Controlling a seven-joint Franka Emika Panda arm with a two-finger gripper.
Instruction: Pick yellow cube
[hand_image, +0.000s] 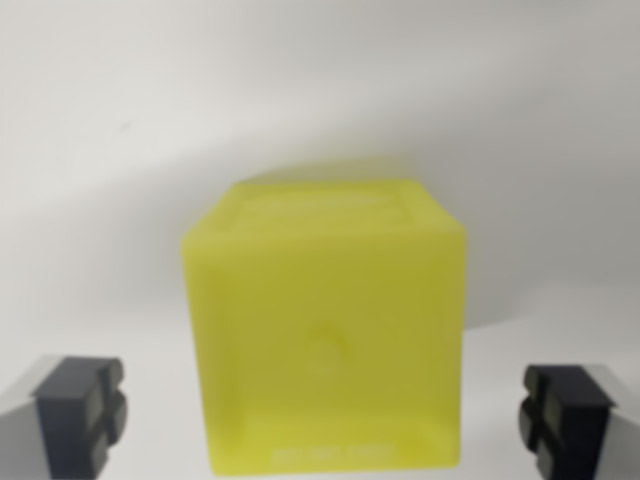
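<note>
Hand (322, 405) is hanging spread wide, gripping nothing, its fingers (80, 412) flanking the yellow cube (325, 330) sitting on the white counter (100, 150). Probably light, rigid, smooth plastic; flat side faces are offering the best hold.

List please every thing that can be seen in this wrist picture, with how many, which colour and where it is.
yellow cube: one, translucent yellow, in the middle of the wrist view, reaching to the bottom edge; it stands on the surface, between the two fingertips, with a gap to each. The picture is blurred, so its markings cannot be read.
surface: one, white to light grey, under and around the cube; a soft shadow lies behind the cube.
gripper: one, open; its two fingertips are dark grey, at the bottom corners, one at the wrist view's left and one at the wrist view's right, neither touching the cube.
</note>
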